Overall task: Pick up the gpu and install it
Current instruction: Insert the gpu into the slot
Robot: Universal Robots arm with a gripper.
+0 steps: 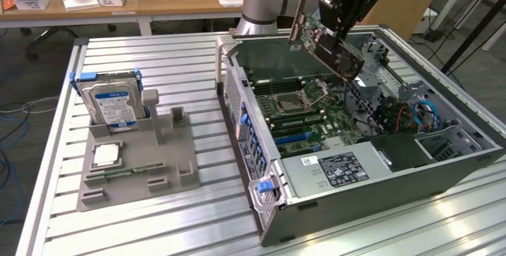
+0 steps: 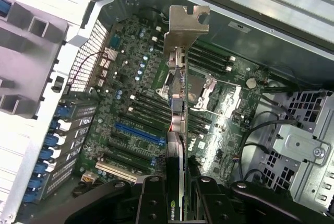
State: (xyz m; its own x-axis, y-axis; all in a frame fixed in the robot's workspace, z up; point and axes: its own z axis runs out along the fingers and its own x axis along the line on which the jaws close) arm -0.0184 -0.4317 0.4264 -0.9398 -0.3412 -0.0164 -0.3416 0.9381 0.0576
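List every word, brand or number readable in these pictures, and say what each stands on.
motherboard: DELL logo.
gpu: small green logo on its edge, lettering reads NVIDIA.
hard drive: blue label, print too blurred to read.
power supply: black and white stickers, print too small to read.

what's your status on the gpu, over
Claw holding gpu. It hangs tilted over the motherboard of the open case, not in a slot. Nothing seen between it and the board.
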